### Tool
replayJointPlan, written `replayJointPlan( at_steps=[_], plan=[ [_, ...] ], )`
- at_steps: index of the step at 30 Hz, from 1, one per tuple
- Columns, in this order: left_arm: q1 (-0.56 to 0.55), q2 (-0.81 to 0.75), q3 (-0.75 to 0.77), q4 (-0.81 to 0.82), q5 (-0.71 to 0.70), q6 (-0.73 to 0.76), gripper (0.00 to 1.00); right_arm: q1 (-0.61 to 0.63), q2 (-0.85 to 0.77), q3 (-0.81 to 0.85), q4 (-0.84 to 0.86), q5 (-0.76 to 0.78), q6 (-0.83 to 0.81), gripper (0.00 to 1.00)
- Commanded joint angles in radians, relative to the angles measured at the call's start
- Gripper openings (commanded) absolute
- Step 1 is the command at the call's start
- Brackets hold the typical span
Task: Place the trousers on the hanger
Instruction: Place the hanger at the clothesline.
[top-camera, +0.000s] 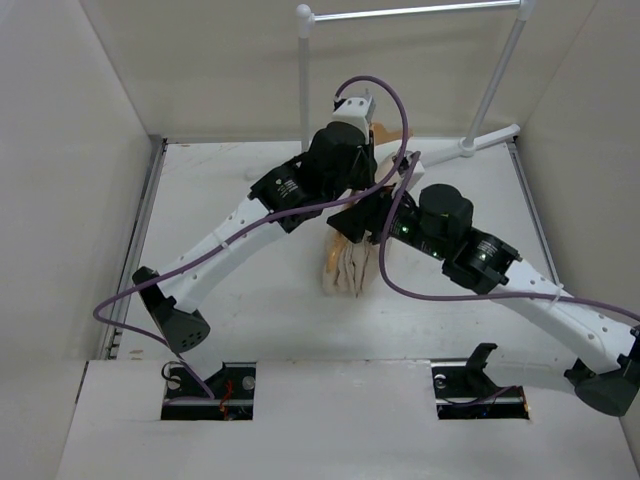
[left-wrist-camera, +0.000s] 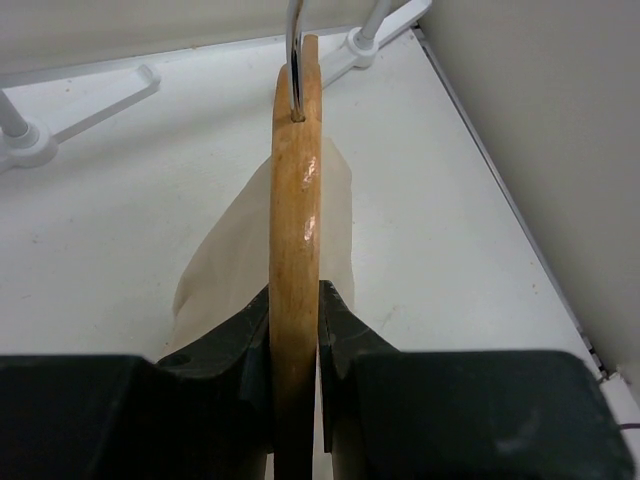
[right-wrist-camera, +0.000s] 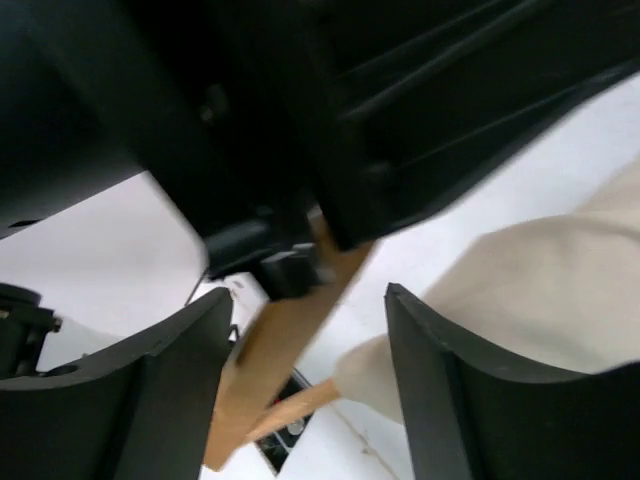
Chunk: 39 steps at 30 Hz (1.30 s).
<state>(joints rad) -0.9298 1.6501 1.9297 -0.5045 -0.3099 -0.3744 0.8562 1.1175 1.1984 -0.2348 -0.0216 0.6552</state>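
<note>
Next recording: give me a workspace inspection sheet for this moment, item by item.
Surface: white flat tabletop.
Job's things: light-wood triangular hanger held edge-on; beige wrinkled cotton trousers hanging beneath it, contact with crossbar not visible.
Clutter: nothing seen.
Grippers: left end effector shut on the hanger; right end effector open, fingers either side of the hanger's wood.
Cables: purple cables looping over both arms.
Surroundings: white metal garment rail at the back; plain walls.

Rail feet (left-wrist-camera: 368, 40) beyond hanger (left-wrist-camera: 295, 230)
</note>
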Motion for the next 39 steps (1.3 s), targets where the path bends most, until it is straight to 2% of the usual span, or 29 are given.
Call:
replayJointPlan(
  at_steps=[1,3,5,6,9,11,13,17,24,30,34,36,37,38,39],
  plan=[
    [-0.01,-0.069,0.052,0.126,-0.021,0.0,0.03,0.046,0.002,0.012,0.138,0.015,0.03,0.64],
    [-0.01,-0.073,0.034,0.135,-0.029,-0.001,0.03,0.062,0.007,0.003,0.189,0.017,0.053,0.55],
    [-0.01,-0.081,0.017,0.141,-0.038,-0.003,0.03,0.066,0.01,0.007,0.198,0.022,0.067,0.38],
    [-0.01,-0.085,0.009,0.142,-0.043,-0.003,0.04,0.066,0.007,0.009,0.195,0.029,0.073,0.33],
    [0.004,-0.113,-0.026,0.155,-0.066,-0.018,0.15,0.065,-0.027,-0.003,0.193,0.057,0.086,0.25],
    [0.021,-0.147,-0.072,0.188,-0.061,-0.03,0.27,0.051,-0.047,-0.011,0.196,0.046,0.106,0.21],
    [0.041,-0.186,-0.124,0.231,-0.058,-0.056,0.37,0.011,-0.059,-0.014,0.203,0.013,0.121,0.19],
    [0.064,-0.277,-0.21,0.296,-0.052,-0.098,0.46,-0.074,-0.058,-0.01,0.222,-0.064,0.162,0.16],
    [0.075,-0.369,-0.264,0.294,-0.032,-0.103,0.53,-0.211,-0.002,0.055,0.249,-0.149,0.176,0.14],
    [0.151,-0.493,-0.426,0.281,-0.058,-0.156,0.56,-0.383,0.076,0.144,0.285,-0.25,0.193,0.13],
    [0.214,-0.564,-0.57,0.242,-0.047,-0.211,0.69,-0.513,0.155,0.24,0.302,-0.316,0.215,0.13],
    [0.237,-0.596,-0.647,0.235,-0.044,-0.222,0.8,-0.571,0.205,0.288,0.318,-0.346,0.242,0.13],
    [0.246,-0.608,-0.679,0.227,-0.041,-0.23,0.93,-0.598,0.231,0.312,0.325,-0.362,0.26,0.13],
    [0.256,-0.619,-0.708,0.219,-0.037,-0.238,1.0,-0.621,0.258,0.338,0.336,-0.382,0.274,0.13],
    [0.265,-0.628,-0.737,0.216,-0.031,-0.241,1.0,-0.641,0.286,0.364,0.345,-0.391,0.29,0.13]
  ],
)
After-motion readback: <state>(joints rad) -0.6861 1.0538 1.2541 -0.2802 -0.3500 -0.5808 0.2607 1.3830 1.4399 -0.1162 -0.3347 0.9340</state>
